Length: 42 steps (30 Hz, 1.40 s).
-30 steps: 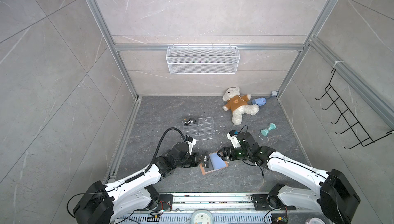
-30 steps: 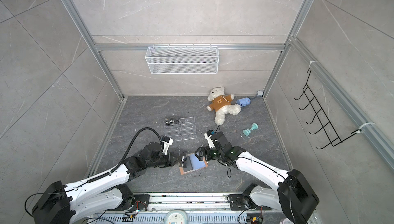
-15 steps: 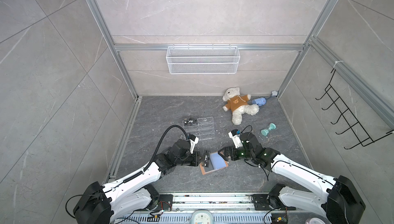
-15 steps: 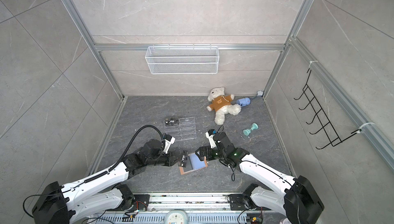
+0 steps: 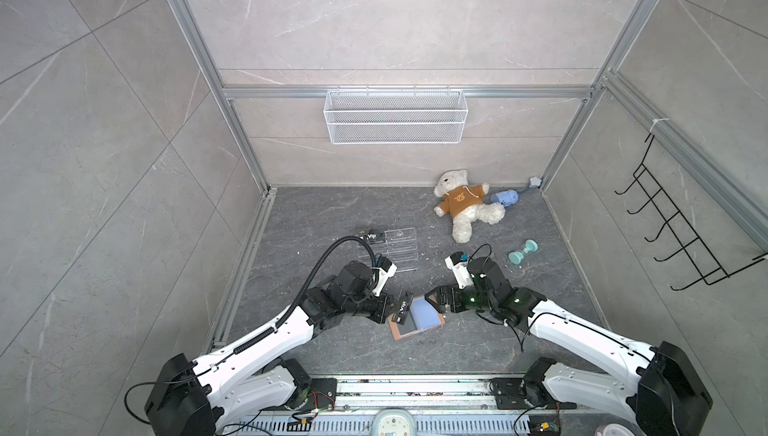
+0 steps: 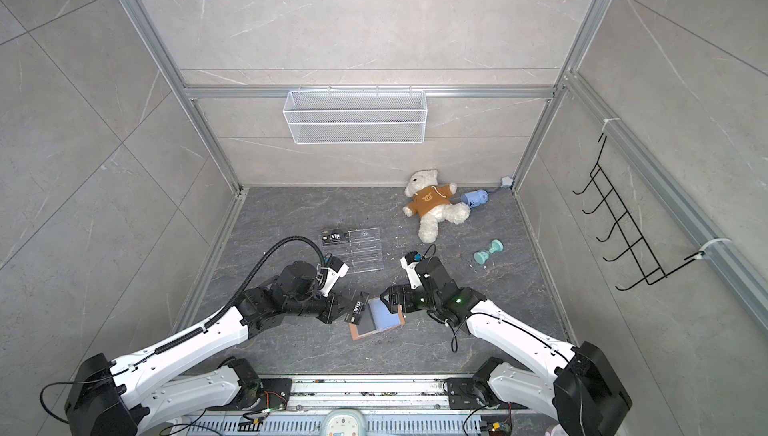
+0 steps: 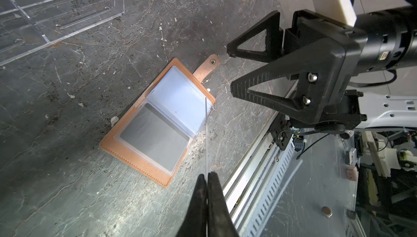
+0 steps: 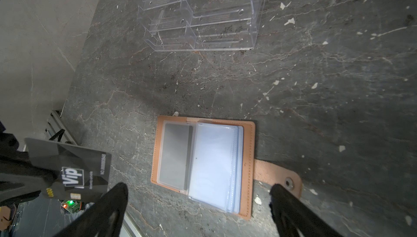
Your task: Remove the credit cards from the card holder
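The tan card holder (image 5: 398, 332) (image 6: 356, 334) lies open on the floor, its pale blue sleeves up. A grey card (image 7: 155, 138) (image 8: 174, 154) sits in its near sleeve. My left gripper (image 5: 391, 309) (image 6: 347, 309) (image 7: 206, 175) is shut on a black "Vip" credit card (image 5: 402, 308) (image 6: 357, 308) (image 8: 74, 168), held upright just beside the holder's left edge. My right gripper (image 5: 435, 301) (image 6: 391, 301) (image 8: 198, 189) stands open and empty over the holder's right side, one finger close to the strap tab (image 7: 209, 64) (image 8: 282, 177). Another Vip card (image 5: 372, 236) (image 6: 335, 237) lies at the acrylic rack.
A clear acrylic tiered rack (image 5: 392, 251) (image 8: 203, 14) lies behind the left arm. A teddy bear (image 5: 461, 205), a blue object (image 5: 505, 198) and a teal dumbbell (image 5: 522, 252) sit at the back right. A wire basket (image 5: 395, 122) and black hooks (image 5: 681, 238) hang on the walls.
The right arm has shifted slightly to the right. The left gripper keeps the card in about the same spot.
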Motion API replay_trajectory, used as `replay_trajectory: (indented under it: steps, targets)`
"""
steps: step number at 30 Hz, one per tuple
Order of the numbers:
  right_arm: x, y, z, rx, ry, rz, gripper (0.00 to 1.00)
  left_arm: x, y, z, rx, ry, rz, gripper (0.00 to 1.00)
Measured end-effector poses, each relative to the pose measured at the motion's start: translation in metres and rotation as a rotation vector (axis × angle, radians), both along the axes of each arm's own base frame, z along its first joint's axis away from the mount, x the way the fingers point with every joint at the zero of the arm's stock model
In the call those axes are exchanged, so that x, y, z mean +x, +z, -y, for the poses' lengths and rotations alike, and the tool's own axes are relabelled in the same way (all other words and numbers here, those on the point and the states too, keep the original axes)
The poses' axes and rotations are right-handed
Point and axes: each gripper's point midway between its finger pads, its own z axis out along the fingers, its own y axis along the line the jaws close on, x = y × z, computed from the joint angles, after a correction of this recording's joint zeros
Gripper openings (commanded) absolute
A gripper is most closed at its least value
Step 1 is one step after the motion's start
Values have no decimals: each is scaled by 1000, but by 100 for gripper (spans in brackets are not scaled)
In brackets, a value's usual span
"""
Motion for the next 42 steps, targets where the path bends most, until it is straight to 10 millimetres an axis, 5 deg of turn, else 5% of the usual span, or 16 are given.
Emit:
replay_trajectory:
  steps: [42]
  targets:
    - [-2,-5,1,-29,18,-8,100,0,3,-23,358,-320,161,0]
